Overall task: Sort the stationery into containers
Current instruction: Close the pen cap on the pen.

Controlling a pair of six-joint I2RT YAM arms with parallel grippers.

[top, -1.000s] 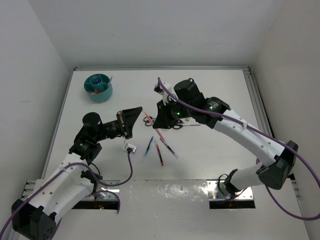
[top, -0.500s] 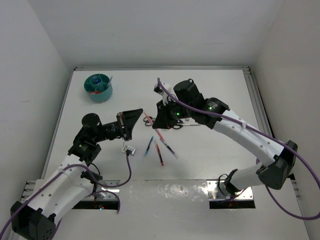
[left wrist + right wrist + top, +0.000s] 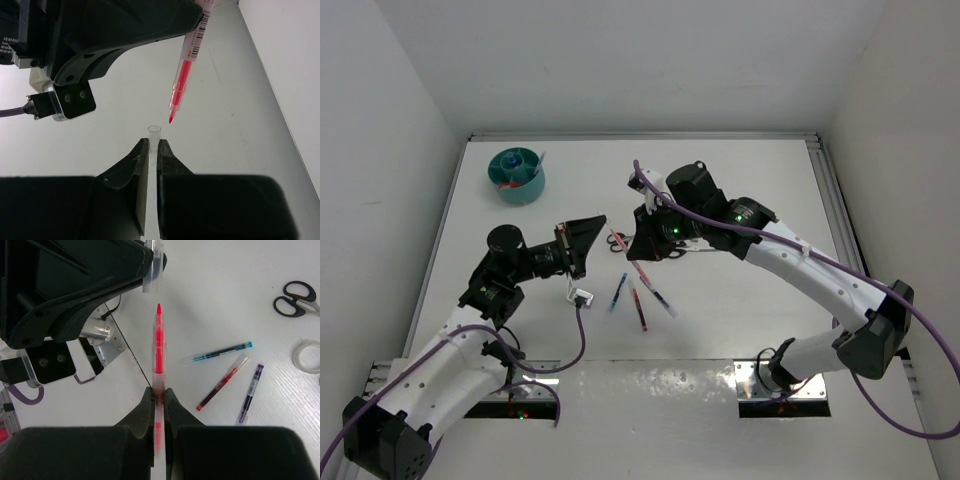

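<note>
The right gripper (image 3: 158,391) clamped a red pen (image 3: 158,347), its tip near the cap (image 3: 154,131), which the left gripper (image 3: 149,146) pinched.

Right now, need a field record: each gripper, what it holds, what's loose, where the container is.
left gripper: shut on clear plastic pen cap
right gripper: shut on uncapped red pen
tip to cap: facing, close, not touching
loose: blue pen, second red pen, purple pen, black-handled scissors, clear tape roll
container: round teal plastic organiser, far-left, apart from both arms
</note>
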